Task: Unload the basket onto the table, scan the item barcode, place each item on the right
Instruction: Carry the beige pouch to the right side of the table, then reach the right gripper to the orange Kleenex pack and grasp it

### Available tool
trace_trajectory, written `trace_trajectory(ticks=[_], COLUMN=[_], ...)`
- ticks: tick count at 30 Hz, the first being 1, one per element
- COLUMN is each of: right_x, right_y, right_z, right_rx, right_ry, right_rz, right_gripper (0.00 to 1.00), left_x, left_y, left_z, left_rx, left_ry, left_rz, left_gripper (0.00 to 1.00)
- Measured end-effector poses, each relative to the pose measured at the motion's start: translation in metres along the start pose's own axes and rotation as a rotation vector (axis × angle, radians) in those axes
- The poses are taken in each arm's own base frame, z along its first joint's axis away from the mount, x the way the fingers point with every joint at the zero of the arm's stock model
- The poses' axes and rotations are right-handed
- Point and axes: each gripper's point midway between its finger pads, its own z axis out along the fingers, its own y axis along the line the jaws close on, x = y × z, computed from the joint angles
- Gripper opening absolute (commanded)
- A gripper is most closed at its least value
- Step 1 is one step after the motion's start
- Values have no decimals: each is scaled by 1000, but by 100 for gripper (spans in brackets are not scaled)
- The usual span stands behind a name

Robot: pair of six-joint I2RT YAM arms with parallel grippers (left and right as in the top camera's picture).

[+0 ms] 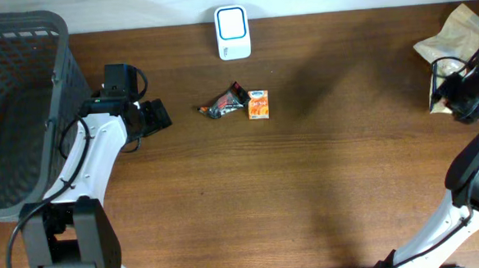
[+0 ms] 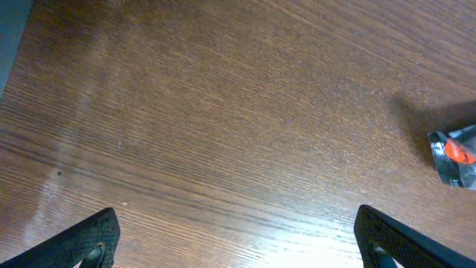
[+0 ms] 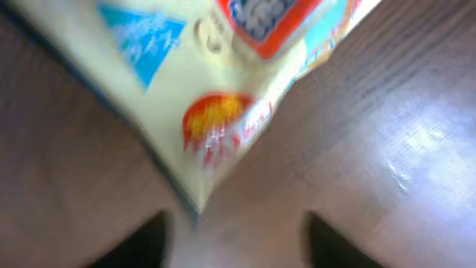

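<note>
Wood grain lies bare under the left gripper. Its jaws stand wide with nothing between them, toward the left edge of the table and beside a grey mesh basket. That arm looks idle.

Over at the right edge, the right gripper hangs low at the near side of a pouch that lies in the far right corner. Its jaws stand partway apart. The pouch's bottom corner points down toward them, and as far as the blur allows, it is not pinched.

I'd say the step in hand is the pick-up, with nothing carried to the scanner yet. The next move calls for closing on an edge of the pouch, lifting it, and turning whichever face bears the barcode toward the scanner. I cannot see a barcode from here.

The pouch is soft and crinkled, tan from above. Up close it is glossy yellow with blue and red-orange print, so it may sag or slip in a thin grip.

Mid-table lie a small orange box, stiff and square-edged, and touching it a dark crumpled wrapper. At the far edge stands the scanner, white, smooth and round-cornered.
</note>
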Motion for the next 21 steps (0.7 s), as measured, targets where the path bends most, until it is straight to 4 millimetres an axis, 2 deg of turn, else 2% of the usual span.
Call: trace_trajectory(ticks=[2, 4, 8, 12, 14, 15, 18, 20, 21], right_x=[0, -9, -40, -43, -42, -47, -58, -57, -50], right_y=[-2, -2, -9, -20, -21, -16, 17, 60, 82], right_z=[16, 20, 16, 13, 3, -10, -46, -69, -74], right_rx=[3, -5, 7, 64, 74, 54, -88, -255, -329], right_ry=[-16, -57, -177, -190, -173, -176, -197, -204, -190], right_rz=[16, 17, -1, -28, -38, -41, -68, -119, -156], right_gripper=[32, 31, 33, 33, 37, 40, 47, 54, 79], left_x=[0, 0, 0, 0, 0, 0, 0, 0, 0], left_y=[0, 0, 0, 0, 0, 0, 0, 0, 0], left_z=[0, 0, 0, 0, 0, 0, 0, 0, 0], left_rx=[0, 1, 0, 0, 1, 0, 0, 0, 0], left_ry=[1, -1, 1, 1, 0, 1, 0, 1, 1], left_rz=[0, 0, 0, 0, 0, 0, 0, 0, 0], left_gripper=[99, 99, 99, 99, 99, 99, 99, 99, 99])
